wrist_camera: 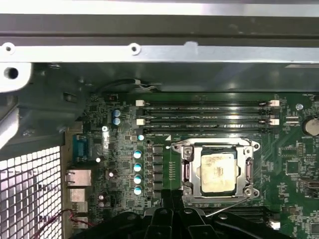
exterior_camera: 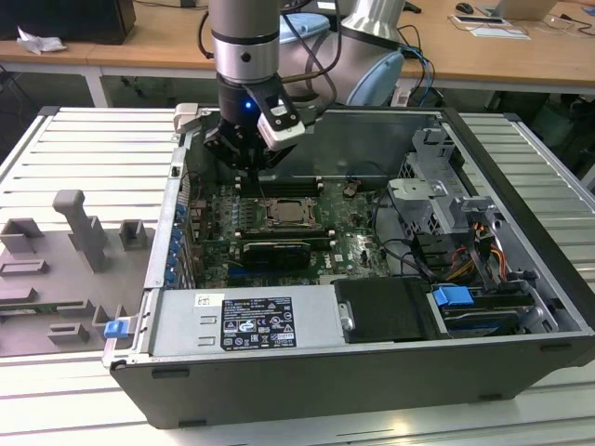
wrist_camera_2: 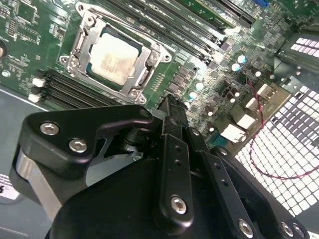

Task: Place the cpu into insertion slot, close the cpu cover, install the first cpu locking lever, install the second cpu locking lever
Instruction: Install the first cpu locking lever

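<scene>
In the exterior view, the nearest thing is the open computer case, with a labelled power supply along its front wall and a blue tab toward the exterior view's right. Behind them lies the green motherboard, crossed by a long black card. Just beyond the card, the cpu sits flat in the insertion slot, its pale metal top facing up in both wrist views. The cpu cover lies down around the cpu, framing it through its window. A thin wire lever slants along the socket's edge nearest the fingertips, and I cannot tell whether it is latched. Past the socket are the memory slots. The gripper hangs above them, apart from the cpu. Its black fingers are pressed together with nothing between them. A grey fixture tray lies outside the case at the exterior view's left, and wooden desks stand farthest back.
</scene>
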`<state>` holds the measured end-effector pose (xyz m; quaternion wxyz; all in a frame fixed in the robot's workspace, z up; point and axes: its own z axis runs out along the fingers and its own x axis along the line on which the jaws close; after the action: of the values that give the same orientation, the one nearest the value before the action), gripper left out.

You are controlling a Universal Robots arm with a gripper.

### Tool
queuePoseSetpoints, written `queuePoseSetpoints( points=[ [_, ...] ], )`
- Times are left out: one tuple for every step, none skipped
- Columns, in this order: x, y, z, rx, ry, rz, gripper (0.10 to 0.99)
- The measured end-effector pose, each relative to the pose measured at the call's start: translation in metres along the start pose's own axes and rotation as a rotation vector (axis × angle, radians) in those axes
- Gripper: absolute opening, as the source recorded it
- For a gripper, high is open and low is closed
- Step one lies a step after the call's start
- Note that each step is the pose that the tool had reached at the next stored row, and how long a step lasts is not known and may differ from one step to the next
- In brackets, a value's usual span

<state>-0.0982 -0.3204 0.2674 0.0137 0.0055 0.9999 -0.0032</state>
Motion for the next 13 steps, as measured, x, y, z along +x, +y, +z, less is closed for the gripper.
queuePoseSetpoints(
  points=[
    [0.0011,0.0,0.0003,0.0,0.0,0.0,0.106],
    [0.0022,0.0,0.0006,0.0,0.0,0.0,0.106],
    [0.0029,0.0,0.001,-0.001,0.0001,-0.001,0.106],
    [0.0034,0.0,0.0014,-0.002,0.0001,-0.001,0.106],
    [0.0037,0.0002,0.0019,-0.004,0.0,-0.001,0.106],
    [0.0045,0.0007,0.0026,-0.007,0.0002,-0.001,0.106],
    [0.0048,0.0014,0.0031,-0.009,0.0001,-0.001,0.106],
    [0.0053,0.0024,0.0035,-0.011,0.0001,-0.001,0.106],
    [0.006,0.0036,0.004,-0.014,0.0002,0.0,0.106],
    [0.0064,0.0044,0.0042,-0.017,0.0002,0.0,0.106],
    [0.0072,0.0061,0.0044,-0.021,0.0002,0.0,0.106],
    [0.0077,0.0077,0.0046,-0.025,0.0003,0.0,0.106],
    [0.0081,0.009,0.0047,-0.027,0.0004,0.0,0.106]
  ],
)
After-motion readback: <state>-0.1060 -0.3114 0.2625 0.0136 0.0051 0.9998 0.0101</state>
